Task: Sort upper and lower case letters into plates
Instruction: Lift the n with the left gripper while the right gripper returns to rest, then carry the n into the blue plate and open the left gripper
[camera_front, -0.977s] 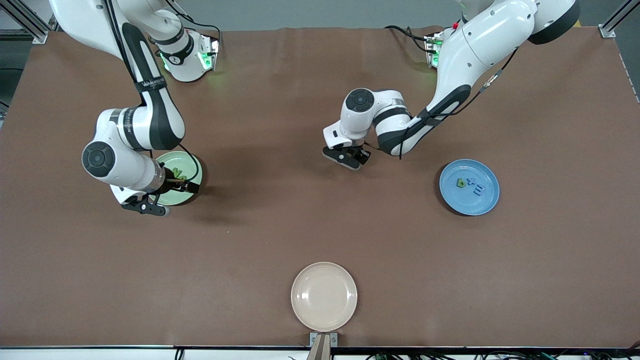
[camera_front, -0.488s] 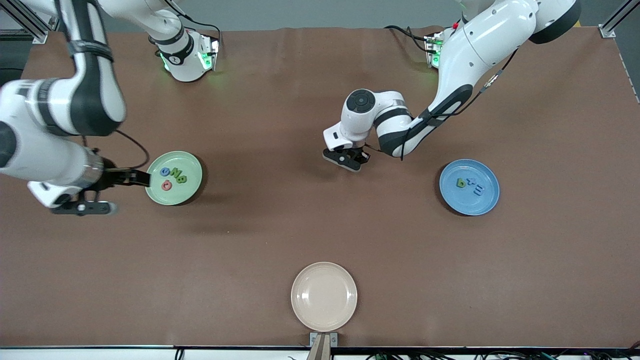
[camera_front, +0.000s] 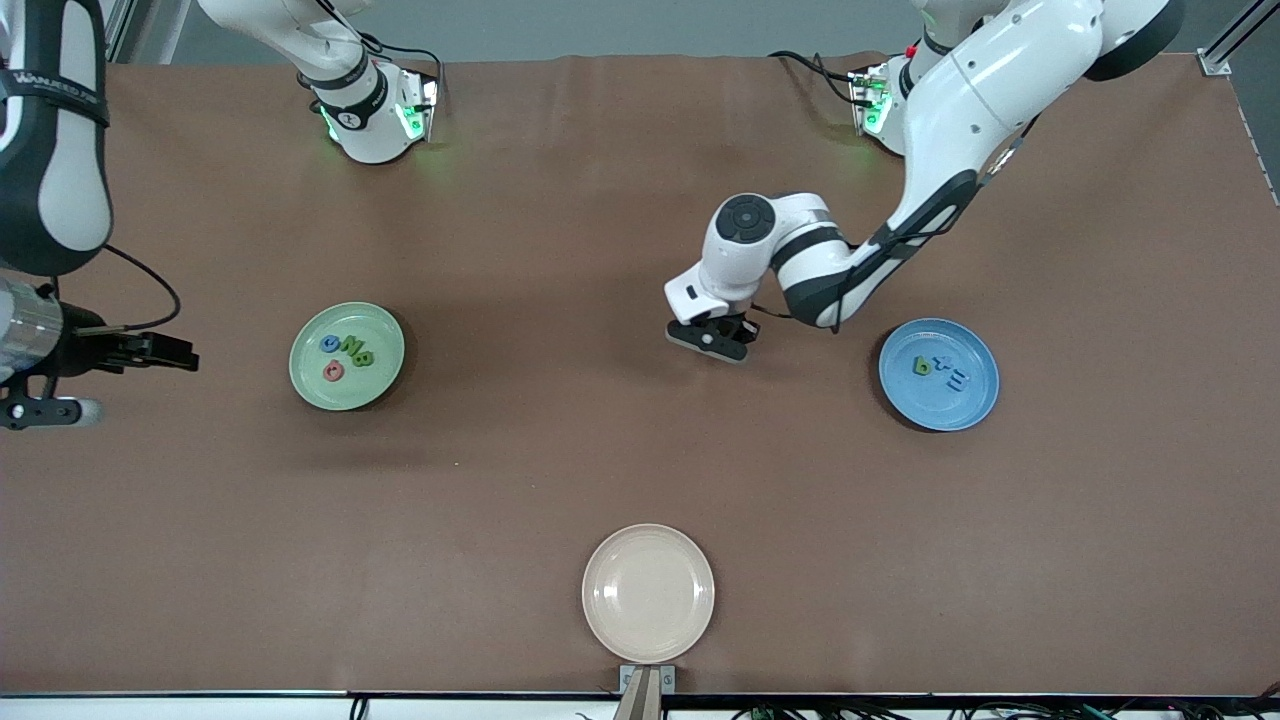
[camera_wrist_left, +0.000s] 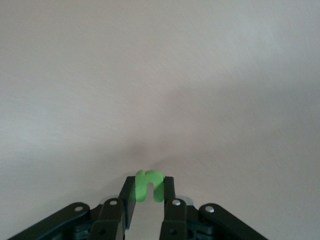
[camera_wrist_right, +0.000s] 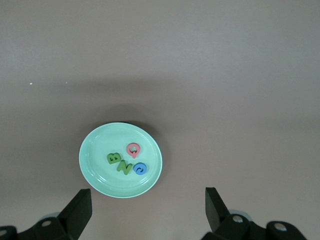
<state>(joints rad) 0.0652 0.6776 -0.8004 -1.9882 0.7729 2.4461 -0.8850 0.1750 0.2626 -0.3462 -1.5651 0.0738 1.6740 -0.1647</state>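
The table (camera_front: 560, 440) is plain brown. Pale green plate (camera_front: 346, 356) — two green letters (camera_front: 356, 350), one blue (camera_front: 330, 343), one pinkish red (camera_front: 333, 372). Blue plate (camera_front: 938, 374) — one green letter (camera_front: 921, 367), two blue (camera_front: 951, 373). A bright green letter (camera_wrist_left: 149, 185) sits between black fingers (camera_wrist_left: 169, 192). The third plate (camera_front: 648, 593) is cream-white.

The left gripper (camera_front: 722, 338), clamping a green letter (camera_wrist_left: 149, 186), is standing over bare table (camera_front: 560, 440) with open cloth lying all round it. At its three o'clock the blue plate (camera_front: 975, 400) is sitting; at nine the green plate (camera_front: 305, 385); toward six the cream plate (camera_front: 648, 592).
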